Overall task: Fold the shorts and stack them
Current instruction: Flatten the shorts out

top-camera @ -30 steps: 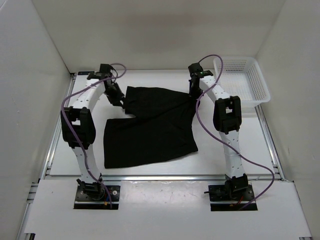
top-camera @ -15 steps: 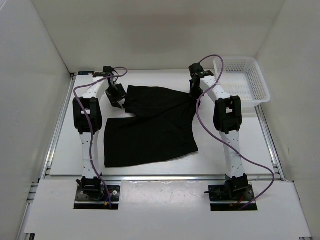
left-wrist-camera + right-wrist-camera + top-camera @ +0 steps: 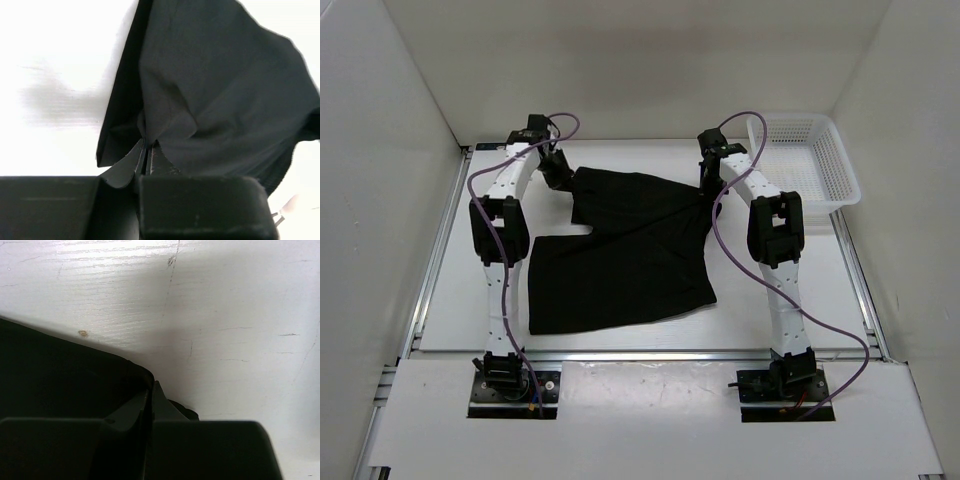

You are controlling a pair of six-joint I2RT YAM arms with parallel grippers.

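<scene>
- Pinching the shorts at their two far corners gives you a straight edge to fold from. The left gripper has the corner at 11 o'clock of the garment, and the right gripper has the one at 1 o'clock.
- Your left jaws are clamped tight on a bunched ridge of black cloth. In the left wrist view the fabric tents up off the table, so that corner looks raised rather than lying flat.
- Your right jaws are pressed together low against the tabletop, and the hem appears caught between them — as far as the right wrist view lets you judge.
- The rest of the garment lies spread at the table's centre with the legs toward 9 o'clock. That weight should anchor the near edge for a fold toward you.
- The white basket sits at 2 o'clock, apart from the cloth — probably where the stack goes.
</scene>
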